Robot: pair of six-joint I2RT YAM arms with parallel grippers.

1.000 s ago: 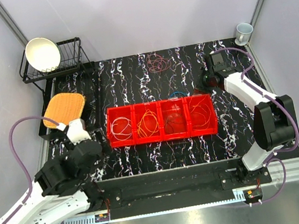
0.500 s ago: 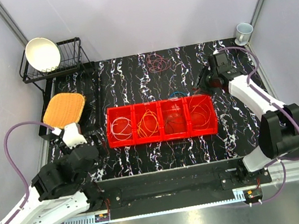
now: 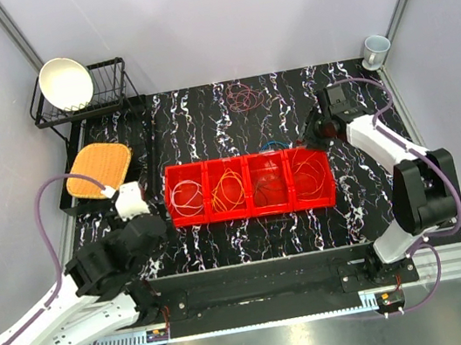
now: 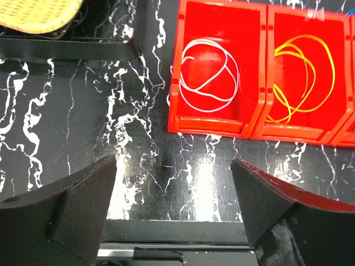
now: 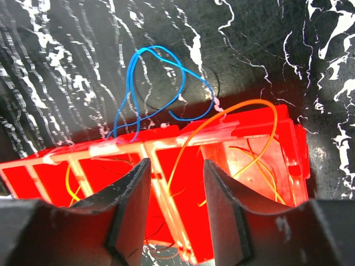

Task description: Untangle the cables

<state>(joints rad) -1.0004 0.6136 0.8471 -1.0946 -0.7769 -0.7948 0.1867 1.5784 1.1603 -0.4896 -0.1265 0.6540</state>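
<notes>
A red bin row (image 3: 253, 213) of four compartments sits mid-table. It holds a white cable (image 4: 209, 77), a yellow cable (image 4: 299, 77), a dark thin cable (image 3: 270, 185) and an orange cable (image 5: 244, 111), which loops over the back rim. A blue cable (image 5: 150, 88) lies on the table just behind the bins. A red-brown tangle (image 3: 243, 96) lies at the back. My left gripper (image 4: 173, 166) is open and empty over bare table left of the bins. My right gripper (image 5: 176, 166) is open above the bins' back rim (image 5: 111, 148), near the orange loop.
A black dish rack (image 3: 115, 90) with a white bowl (image 3: 65, 83) stands back left. A woven yellow mat (image 3: 99, 168) lies in front of it. A cup (image 3: 375, 49) stands at the back right corner. A metal rail (image 3: 257, 279) runs along the near edge.
My left gripper first drew back, then came forward and right towards the bins' left end. My right gripper shifted a little towards the back right corner of the bins.
</notes>
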